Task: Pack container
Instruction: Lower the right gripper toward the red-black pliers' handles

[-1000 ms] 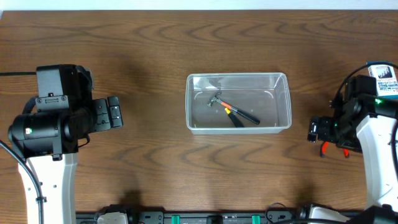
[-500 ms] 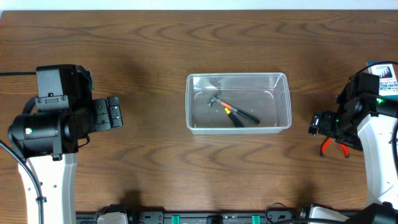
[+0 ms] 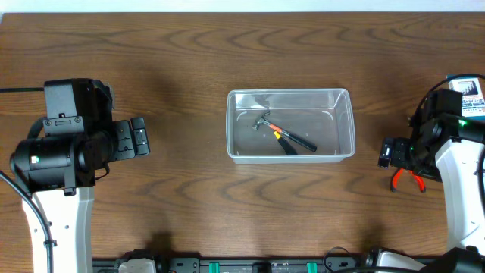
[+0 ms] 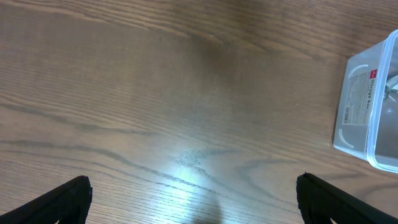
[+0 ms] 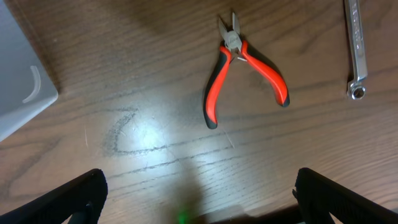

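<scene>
The clear plastic container (image 3: 289,93) stands at the table's middle. A small hammer (image 3: 264,121) and a black-and-orange handled tool (image 3: 294,139) lie in it. Red-handled pliers (image 5: 239,65) lie on the wood ahead of my right gripper (image 5: 199,194), which is open and empty; in the overhead view the pliers (image 3: 403,180) lie beside the right gripper (image 3: 386,154). The container's corner shows in the right wrist view (image 5: 18,81). My left gripper (image 3: 140,136) is open and empty, well left of the container, whose end shows in the left wrist view (image 4: 370,106).
A silver wrench (image 5: 356,46) lies right of the pliers. A small blue-and-white box (image 3: 470,95) sits at the far right edge behind the right arm. Both arm bases stand at the near table edge.
My right gripper has shifted slightly to the right and away from the near edge, uncovering more of the pliers. The left arm has not moved.
</scene>
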Action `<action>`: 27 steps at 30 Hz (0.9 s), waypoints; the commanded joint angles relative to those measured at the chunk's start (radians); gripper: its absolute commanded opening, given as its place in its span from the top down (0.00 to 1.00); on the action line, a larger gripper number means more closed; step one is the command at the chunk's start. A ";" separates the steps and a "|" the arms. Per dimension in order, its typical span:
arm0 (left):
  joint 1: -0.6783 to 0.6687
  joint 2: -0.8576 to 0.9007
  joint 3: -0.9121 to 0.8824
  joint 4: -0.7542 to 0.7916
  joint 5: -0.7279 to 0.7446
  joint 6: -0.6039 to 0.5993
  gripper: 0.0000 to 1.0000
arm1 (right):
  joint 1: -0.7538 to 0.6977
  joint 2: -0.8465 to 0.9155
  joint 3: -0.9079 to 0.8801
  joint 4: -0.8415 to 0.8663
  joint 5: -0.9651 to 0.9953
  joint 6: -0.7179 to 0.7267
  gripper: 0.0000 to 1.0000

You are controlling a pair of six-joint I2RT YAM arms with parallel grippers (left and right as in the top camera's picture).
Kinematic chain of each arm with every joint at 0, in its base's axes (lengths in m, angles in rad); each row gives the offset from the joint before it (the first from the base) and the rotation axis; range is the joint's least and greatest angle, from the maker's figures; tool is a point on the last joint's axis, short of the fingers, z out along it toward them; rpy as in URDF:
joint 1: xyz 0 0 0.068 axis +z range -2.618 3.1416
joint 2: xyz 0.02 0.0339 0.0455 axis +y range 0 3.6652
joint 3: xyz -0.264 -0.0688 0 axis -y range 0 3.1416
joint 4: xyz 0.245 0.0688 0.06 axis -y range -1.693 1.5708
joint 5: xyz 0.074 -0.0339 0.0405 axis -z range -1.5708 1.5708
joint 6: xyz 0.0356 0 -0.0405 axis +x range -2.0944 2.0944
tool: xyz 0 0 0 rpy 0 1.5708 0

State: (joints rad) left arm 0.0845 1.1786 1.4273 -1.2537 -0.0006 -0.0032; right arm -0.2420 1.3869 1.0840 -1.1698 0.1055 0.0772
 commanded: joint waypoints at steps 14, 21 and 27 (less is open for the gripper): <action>0.005 0.005 0.003 -0.003 -0.008 -0.010 0.02 | -0.010 0.001 -0.117 0.138 0.010 -0.109 0.01; 0.005 0.005 0.003 -0.003 -0.008 -0.010 0.02 | -0.010 0.001 -0.135 0.195 0.010 -0.109 0.01; 0.005 0.005 0.003 -0.003 -0.008 -0.009 0.02 | -0.010 0.001 -0.137 0.216 0.002 -0.135 0.01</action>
State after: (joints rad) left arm 0.0845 1.1786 1.4273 -1.2537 -0.0006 -0.0032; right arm -0.2420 1.3869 0.9581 -0.9554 0.1051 -0.0219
